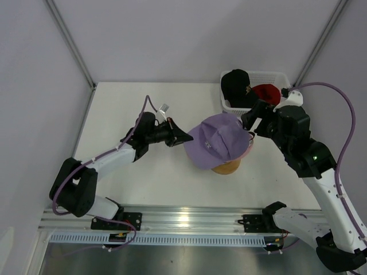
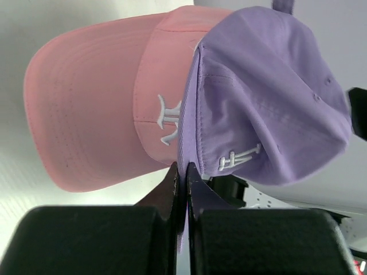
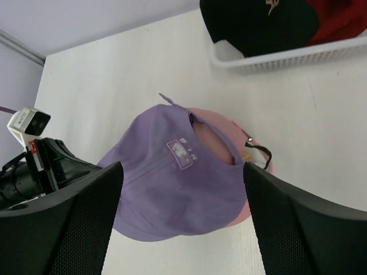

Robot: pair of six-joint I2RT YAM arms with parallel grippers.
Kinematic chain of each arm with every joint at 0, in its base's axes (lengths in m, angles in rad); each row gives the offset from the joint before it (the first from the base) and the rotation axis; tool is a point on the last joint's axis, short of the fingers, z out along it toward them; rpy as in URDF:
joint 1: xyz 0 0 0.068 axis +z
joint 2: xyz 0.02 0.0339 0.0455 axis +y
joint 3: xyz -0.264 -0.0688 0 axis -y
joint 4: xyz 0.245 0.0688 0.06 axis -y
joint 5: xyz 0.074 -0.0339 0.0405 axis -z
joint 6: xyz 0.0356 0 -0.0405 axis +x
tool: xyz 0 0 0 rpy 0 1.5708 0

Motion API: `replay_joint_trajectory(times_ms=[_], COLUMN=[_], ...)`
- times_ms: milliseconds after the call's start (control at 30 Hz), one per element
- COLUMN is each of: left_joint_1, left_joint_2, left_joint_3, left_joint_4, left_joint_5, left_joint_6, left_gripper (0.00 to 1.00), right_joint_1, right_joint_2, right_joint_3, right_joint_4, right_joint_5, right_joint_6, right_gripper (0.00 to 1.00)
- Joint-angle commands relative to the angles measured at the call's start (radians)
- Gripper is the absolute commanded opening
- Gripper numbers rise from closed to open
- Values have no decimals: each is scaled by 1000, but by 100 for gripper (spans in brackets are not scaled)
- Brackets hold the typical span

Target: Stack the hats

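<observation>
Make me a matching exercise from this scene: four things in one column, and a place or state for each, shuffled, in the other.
1 lavender cap
2 pink cap
3 black cap
4 right gripper

A in the white basket
B jaws open
C under another cap
D brim pinched by the left gripper

Pairs: 1-D, 2-C, 3-A, 4-B

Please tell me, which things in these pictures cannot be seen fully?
- Wooden stand: top view, only its lower edge shows under the lavender cap.
- Pink cap: top view, nearly all covered by the lavender cap.
- Red cap: in the basket, partly behind the black cap and right arm; logo hidden.
- Black cap: right wrist view, cut by the top edge.
</observation>
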Motion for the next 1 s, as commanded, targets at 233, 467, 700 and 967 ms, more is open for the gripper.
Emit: replay_joint_trajectory(times_ms=[233,467,700,967], left_joint_1=[100,139,139,139], left_joint_2=[139,183,292,312], left_joint_3=[191,321,537,634], left_joint_4=[-229,-390,-559,-642], left_joint_5=[-57,-21,33,36], left_joint_6=[225,372,482,515], left_gripper=[1,1,1,5], right_joint_1=[-167,-434,-430,-421], right_joint_2=[-12,91,98,172], right_joint_3=[-108,-275,-463,-418], right_joint_4=[294,478,812,888], right_joint_5=[-36,-429,-604,-648], right_joint_6=[-167,-85,-58,-47], right_gripper=[77,62,66,67])
